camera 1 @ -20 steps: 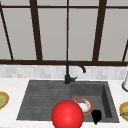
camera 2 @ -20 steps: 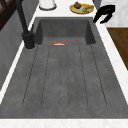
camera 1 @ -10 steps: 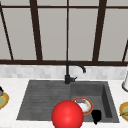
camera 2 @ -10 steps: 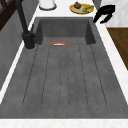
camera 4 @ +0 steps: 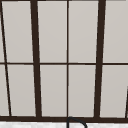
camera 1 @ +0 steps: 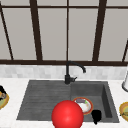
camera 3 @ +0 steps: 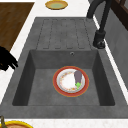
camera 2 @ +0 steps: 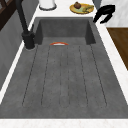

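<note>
At the front edge of a speckled grey stone sink (camera 1: pixel 45 95), a black right hand (camera 1: pixel 96 116) hangs just beside a round, orange-rimmed plate (camera 1: pixel 83 105) lying in the basin; a glossy red ball (camera 1: pixel 67 115) fills the foreground. From the left, the hand (camera 2: pixel 104 13) shows relaxed, slightly spread fingers over the white bench (camera 2: pixel 112 15), holding nothing. From the right, the plate (camera 3: pixel 66 83) carries a purple aubergine (camera 3: pixel 78 76). Above, dark window bars (camera 4: pixel 35 60). No writing is readable.

Matte black human-like hand (camera 2: pixel 105 13), slender tapered fingers
</note>
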Controlling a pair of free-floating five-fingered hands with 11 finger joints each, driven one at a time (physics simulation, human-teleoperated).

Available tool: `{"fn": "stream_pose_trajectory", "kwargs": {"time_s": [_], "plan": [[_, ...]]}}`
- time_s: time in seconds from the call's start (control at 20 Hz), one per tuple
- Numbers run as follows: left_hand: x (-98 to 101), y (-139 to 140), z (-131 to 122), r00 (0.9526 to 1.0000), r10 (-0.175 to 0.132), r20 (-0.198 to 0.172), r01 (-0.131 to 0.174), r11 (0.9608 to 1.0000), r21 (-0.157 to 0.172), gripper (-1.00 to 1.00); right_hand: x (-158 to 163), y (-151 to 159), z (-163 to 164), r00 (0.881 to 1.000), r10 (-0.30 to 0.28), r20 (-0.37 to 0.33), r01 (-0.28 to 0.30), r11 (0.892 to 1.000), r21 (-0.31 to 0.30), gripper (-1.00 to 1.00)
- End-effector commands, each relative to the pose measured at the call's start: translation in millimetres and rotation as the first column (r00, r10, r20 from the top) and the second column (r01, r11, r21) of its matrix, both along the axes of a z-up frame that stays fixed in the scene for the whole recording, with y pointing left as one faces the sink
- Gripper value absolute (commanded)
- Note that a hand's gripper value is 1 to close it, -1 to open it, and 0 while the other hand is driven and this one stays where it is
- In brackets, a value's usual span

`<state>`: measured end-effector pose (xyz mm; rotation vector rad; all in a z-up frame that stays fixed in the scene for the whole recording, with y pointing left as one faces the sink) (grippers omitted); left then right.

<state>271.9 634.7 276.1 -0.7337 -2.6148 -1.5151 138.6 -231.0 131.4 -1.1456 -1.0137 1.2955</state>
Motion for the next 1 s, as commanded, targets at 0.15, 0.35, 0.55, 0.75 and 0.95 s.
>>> {"fn": "stream_pose_trajectory", "kwargs": {"time_s": [0.15, 0.35, 0.55, 0.75, 0.95], "plan": [[-15.2, -48.8, 12.1, 0.9996, -0.021, 0.016, 0.021, 0.9998, 0.004, 1.0, 0.0, 0.0, 0.0, 1.0, 0.0, 0.0, 0.0, 1.0, 0.0, 0.0], [-20.2, -77.7, 13.2, 0.9999, -0.007, 0.015, 0.007, 0.9998, 0.02, 1.0, 0.0, 0.0, 0.0, 1.0, 0.0, 0.0, 0.0, 1.0, 0.0, 0.0], [-27.6, -107.1, 17.7, 0.9998, -0.01, 0.019, 0.009, 0.9998, 0.018, 1.0, 0.0, 0.0, 0.0, 1.0, 0.0, 0.0, 0.0, 1.0, 0.0, 0.0], [-36.2, -136.1, 24.0, 0.9998, -0.012, 0.015, 0.011, 0.9998, 0.015, 1.0, 0.0, 0.0, 0.0, 1.0, 0.0, 0.0, 0.0, 1.0, 0.0, 0.0], [-35.6, -162.7, 35.4, 1.0, 0.001, 0.01, -0.002, 0.9991, 0.043, 1.0, 0.0, 0.0, 0.0, 1.0, 0.0, 0.0, 0.0, 1.0, 0.0, 0.0]]}}
